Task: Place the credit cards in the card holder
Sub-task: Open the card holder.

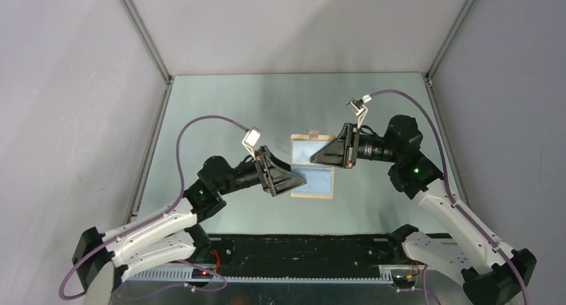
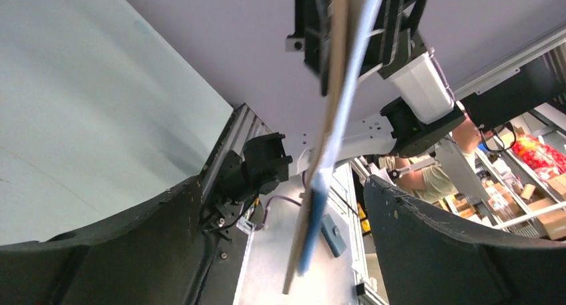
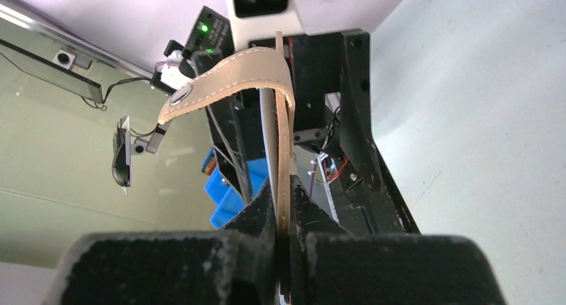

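Tan, blue-lined card holder (image 1: pixel 319 178) in right end effector (image 3: pixel 284 233)

Card holder (image 2: pixel 332 128) edge-on between spread left tool (image 2: pixel 283 185) fingers, untouched.

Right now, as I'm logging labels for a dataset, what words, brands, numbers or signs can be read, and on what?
None can be read.
The tan leather bifold card holder with blue lining, clamped in the right hand, shows no lettering.
Boxes on background shelves, left wrist view: too blurred to read.
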{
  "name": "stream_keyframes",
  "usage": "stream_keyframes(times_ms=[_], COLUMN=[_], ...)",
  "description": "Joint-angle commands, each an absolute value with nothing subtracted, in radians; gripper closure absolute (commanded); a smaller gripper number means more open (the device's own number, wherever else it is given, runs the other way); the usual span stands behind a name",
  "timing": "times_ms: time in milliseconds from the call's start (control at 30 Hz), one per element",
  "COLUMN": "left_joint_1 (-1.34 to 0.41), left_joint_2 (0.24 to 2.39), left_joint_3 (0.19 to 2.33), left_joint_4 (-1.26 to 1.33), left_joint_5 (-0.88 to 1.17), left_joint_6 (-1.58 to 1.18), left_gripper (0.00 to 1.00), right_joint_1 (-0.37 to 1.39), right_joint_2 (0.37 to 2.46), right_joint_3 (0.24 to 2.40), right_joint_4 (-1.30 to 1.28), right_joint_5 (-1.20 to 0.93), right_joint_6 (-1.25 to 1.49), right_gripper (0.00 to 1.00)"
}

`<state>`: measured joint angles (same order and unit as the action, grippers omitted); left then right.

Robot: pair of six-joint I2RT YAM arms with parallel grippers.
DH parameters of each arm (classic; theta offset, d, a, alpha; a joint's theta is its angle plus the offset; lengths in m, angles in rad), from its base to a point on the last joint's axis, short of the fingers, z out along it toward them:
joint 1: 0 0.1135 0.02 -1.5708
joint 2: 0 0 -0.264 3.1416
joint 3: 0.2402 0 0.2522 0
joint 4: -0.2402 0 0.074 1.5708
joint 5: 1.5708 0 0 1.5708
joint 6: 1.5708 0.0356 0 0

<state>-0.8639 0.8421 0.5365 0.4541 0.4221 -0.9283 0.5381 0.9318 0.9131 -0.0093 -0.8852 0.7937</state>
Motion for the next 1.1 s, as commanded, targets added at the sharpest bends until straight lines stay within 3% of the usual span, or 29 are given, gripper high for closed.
stream_keyframes(times_ms=[0,33,167,200,233,267,300,533,933,967,1067], left_joint_1=[-0.891,-0.895,-0.919,-0.922,-0.922,-0.923,-0.922,-0.923,-0.922,-0.922,-0.922], left_joint_2=[0.898,0.905,0.908,0.896,0.888,0.868,0.856,0.75,0.794,0.791,0.781], left_joint_3=[0.572,0.58,0.595,0.592,0.581,0.573,0.554,0.469,0.509,0.511,0.523], left_joint_4=[0.529,0.534,0.544,0.545,0.543,0.543,0.543,0.497,0.405,0.405,0.389], left_joint_5=[0.47,0.474,0.474,0.464,0.454,0.43,0.412,0.246,0.212,0.223,0.263], left_joint_6=[-0.948,-0.94,-0.864,-0.831,-0.815,-0.782,-0.769,-0.649,-0.605,-0.601,-0.593], left_gripper=[0.11,0.16,0.55,0.71,0.78,0.93,0.96,1.0,1.0,1.0,1.0], right_joint_1=[0.534,0.534,0.526,0.525,0.525,0.524,0.523,0.54,0.61,0.604,0.543], right_joint_2=[0.912,0.912,0.916,0.916,0.914,0.911,0.909,0.881,0.878,0.875,0.875], right_joint_3=[0.932,0.933,0.932,0.932,0.932,0.931,0.932,0.932,0.933,0.933,0.932], right_joint_4=[0.048,0.049,0.022,0.021,0.022,0.023,0.027,0.061,-0.011,-0.025,-0.056], right_joint_5=[-0.825,-0.822,-0.825,-0.83,-0.841,-0.849,-0.865,-0.942,-1.008,-1.007,-1.025], right_joint_6=[0.849,0.855,0.902,0.922,0.931,0.951,0.972,1.062,1.002,0.992,0.967], right_gripper=[1.0,1.0,1.0,1.0,1.0,1.0,1.0,1.0,1.0,0.96,0.64])
